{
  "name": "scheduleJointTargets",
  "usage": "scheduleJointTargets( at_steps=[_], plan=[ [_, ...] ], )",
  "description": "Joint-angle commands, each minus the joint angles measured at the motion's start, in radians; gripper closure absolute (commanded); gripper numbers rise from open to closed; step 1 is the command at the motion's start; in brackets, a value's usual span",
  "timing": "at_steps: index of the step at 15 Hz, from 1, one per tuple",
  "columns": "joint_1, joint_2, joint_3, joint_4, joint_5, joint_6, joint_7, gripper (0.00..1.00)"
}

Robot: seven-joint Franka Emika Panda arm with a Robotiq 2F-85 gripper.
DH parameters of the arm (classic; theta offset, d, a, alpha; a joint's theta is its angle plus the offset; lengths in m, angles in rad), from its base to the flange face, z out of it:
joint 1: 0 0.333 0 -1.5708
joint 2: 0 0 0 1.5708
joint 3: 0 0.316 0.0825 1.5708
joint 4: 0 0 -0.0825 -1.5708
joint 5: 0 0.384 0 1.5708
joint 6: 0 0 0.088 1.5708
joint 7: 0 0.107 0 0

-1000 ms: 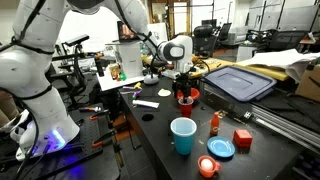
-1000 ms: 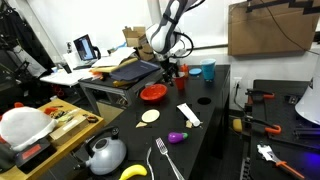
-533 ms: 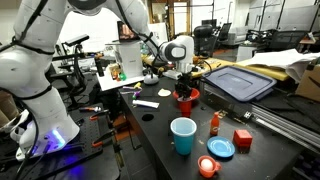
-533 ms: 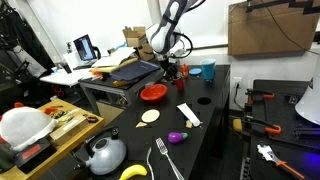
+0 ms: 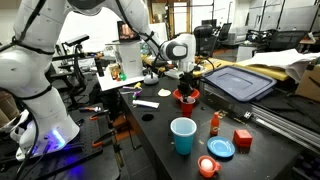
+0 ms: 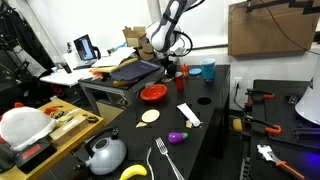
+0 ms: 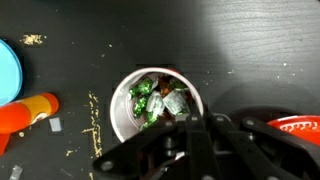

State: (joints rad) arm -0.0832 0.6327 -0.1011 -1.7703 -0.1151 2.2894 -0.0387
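While the end effector (closed) grips the rim of the red cup of wrapped sweets on the desk, the step in hand appears a grasp of the cup, calling next for a vertical lift.

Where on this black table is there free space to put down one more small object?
Bare top lies between the white strip and the blue cup, and on the table beside the fork. It is crowded around the orange bottle, red block and blue lid, and at the gripper on the sweets cup.
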Motion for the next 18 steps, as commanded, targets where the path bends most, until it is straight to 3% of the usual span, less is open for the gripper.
scheduleJointTargets(
  at_steps=[1,10,18],
  plan=[
    [0.005,-0.010,-0.012,-0.008,-0.018,0.004,0.017,0.99],
    [-0.046,0.002,-0.030,0.035,0.023,0.000,0.021,0.99],
    [-0.119,0.055,-0.022,0.232,0.063,-0.041,-0.027,0.99]
  ],
)
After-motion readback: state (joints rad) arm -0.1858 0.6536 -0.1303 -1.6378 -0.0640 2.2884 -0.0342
